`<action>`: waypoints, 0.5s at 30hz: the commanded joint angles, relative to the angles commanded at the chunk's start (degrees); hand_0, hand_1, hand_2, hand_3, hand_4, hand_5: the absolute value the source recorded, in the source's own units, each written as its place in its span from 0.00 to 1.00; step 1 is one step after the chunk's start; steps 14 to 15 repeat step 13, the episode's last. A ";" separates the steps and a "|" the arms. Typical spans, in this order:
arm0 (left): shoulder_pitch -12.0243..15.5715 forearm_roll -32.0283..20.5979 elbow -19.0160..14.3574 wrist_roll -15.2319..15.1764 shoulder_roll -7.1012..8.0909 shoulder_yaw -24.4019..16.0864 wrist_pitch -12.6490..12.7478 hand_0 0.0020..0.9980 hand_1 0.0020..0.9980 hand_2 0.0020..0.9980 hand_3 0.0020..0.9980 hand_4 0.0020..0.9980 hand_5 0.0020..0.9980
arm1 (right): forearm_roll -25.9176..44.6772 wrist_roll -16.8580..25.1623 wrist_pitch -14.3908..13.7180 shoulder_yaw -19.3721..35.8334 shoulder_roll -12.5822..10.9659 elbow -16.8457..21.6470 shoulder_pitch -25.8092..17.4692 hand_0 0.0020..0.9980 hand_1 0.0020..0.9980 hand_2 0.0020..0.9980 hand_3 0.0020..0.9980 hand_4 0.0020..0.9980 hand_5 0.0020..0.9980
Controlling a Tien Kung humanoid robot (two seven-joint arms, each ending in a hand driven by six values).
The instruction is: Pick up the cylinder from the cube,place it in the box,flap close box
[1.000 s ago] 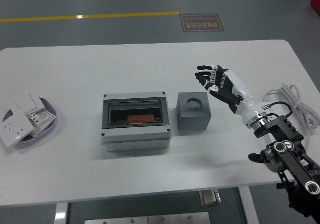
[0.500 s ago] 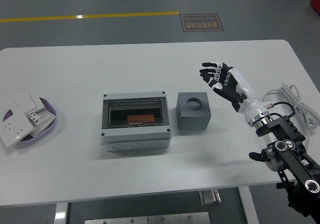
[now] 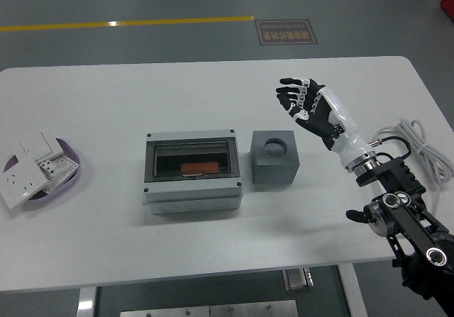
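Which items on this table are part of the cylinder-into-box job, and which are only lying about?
Job: grey cube with an empty round hole in its top; grey box, dark flap down; right hand, open above the table beyond the cube.

Lying about: purple dish of white switch plates; coiled white cable.

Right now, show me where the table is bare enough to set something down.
Widest bare patch: between the purple dish of switch plates and the grey box. The far strip behind box and cube is bare too, as is the near edge in front. Crowded: the narrow gap between box and cube, and the right side, with the right hand and white cable.
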 joint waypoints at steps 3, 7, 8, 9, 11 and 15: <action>-0.11 -0.06 0.00 0.04 0.01 -0.07 0.01 0.64 0.67 0.68 0.71 0.77 0.31 | 0.16 0.66 -0.54 -0.02 0.02 0.13 -0.05 0.70 0.67 0.65 0.68 0.77 0.29; -0.21 -0.06 0.00 0.06 0.05 -0.15 0.02 0.64 0.67 0.68 0.71 0.77 0.31 | 0.33 1.24 -0.98 0.02 0.08 0.17 -0.08 0.71 0.67 0.66 0.68 0.76 0.23; -0.22 -0.07 0.00 0.05 0.06 -0.16 0.03 0.64 0.67 0.68 0.71 0.77 0.31 | 0.32 1.24 -0.98 0.03 0.08 0.17 -0.10 0.71 0.67 0.66 0.68 0.76 0.23; -0.22 -0.08 0.00 0.04 0.07 -0.19 0.03 0.64 0.67 0.68 0.71 0.77 0.31 | 0.25 1.18 -0.92 0.07 0.07 0.17 -0.13 0.71 0.67 0.66 0.68 0.76 0.23; -0.20 -0.12 0.00 0.02 0.06 -0.20 0.04 0.64 0.67 0.68 0.71 0.76 0.31 | 0.10 0.99 -0.75 0.15 0.06 0.18 -0.20 0.71 0.67 0.66 0.68 0.72 0.16; -0.13 -0.13 0.00 0.03 0.01 -0.24 0.05 0.64 0.67 0.68 0.71 0.76 0.31 | -0.18 0.66 -0.47 0.24 0.05 0.20 -0.27 0.71 0.67 0.66 0.68 0.72 0.16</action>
